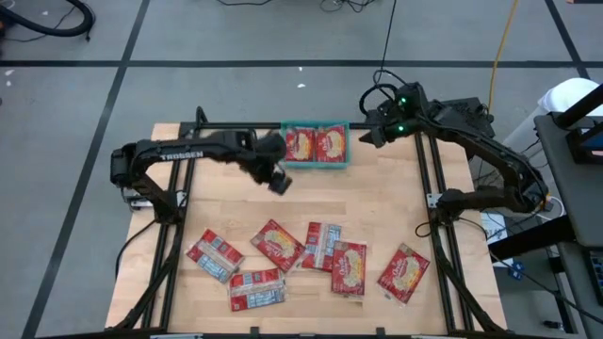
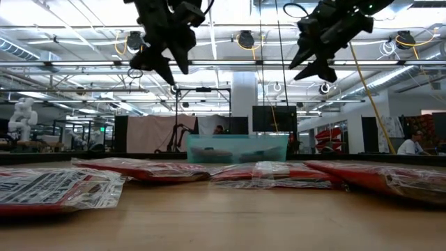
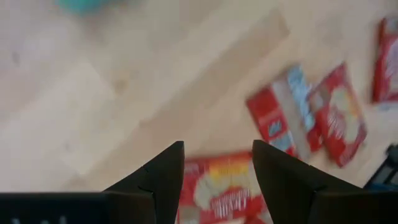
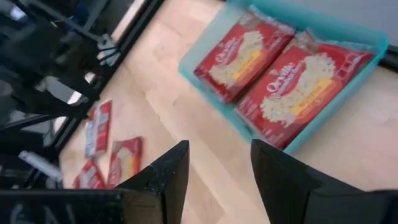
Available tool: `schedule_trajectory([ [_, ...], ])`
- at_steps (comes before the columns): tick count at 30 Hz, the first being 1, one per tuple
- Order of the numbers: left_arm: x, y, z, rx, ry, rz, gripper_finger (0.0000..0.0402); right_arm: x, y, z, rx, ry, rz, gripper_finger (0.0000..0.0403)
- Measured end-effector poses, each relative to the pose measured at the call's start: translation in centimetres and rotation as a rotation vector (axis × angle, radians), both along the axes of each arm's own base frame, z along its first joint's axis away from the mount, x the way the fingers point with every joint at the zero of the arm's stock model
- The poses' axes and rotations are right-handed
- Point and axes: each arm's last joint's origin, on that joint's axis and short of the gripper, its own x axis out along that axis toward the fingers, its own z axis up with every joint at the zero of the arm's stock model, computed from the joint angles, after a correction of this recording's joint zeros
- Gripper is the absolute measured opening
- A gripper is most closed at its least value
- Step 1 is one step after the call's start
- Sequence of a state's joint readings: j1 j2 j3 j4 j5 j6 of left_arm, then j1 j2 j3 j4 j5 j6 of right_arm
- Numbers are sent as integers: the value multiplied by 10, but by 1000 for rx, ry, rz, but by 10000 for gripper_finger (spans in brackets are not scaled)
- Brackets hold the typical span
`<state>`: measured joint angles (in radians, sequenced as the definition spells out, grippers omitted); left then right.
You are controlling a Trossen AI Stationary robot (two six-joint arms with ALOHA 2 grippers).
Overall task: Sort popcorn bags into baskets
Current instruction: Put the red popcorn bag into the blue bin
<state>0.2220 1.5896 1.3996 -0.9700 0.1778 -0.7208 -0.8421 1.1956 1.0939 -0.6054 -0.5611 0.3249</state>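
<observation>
A teal basket (image 1: 316,162) stands at the table's far edge and holds two red popcorn bags (image 1: 300,143) (image 1: 331,144) lying flat side by side; the right wrist view shows them too (image 4: 245,53) (image 4: 305,93). Several more popcorn bags lie flat along the near part of the table (image 1: 276,245) (image 1: 349,266) (image 1: 405,273). My left gripper (image 1: 277,181) hangs open and empty above the bare wood just left of the basket, over one loose bag (image 3: 221,190). My right gripper (image 1: 370,134) hangs open and empty in the air, right of the basket.
Black frame rails (image 1: 433,188) run along both sides of the table. Bare wood (image 1: 377,202) lies between the basket and the row of loose bags. In the low view both grippers (image 2: 167,70) (image 2: 313,68) hang high above the table top.
</observation>
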Motion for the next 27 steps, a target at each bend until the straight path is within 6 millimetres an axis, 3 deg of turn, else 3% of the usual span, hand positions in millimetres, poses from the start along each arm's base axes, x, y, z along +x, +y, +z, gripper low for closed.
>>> schedule_trajectory([
  [16, -15, -119, -73, -216, 227, 163, 192, -19, 25, 21, -80, -79, 142, 164],
  [21, -25, -135, -85, -215, 273, 188, 224, -20, 30, 21, -85, -74, 184, 164],
  [27, -35, -138, -100, -181, 317, 147, 283, -19, 34, 21, -99, -68, 219, 164],
])
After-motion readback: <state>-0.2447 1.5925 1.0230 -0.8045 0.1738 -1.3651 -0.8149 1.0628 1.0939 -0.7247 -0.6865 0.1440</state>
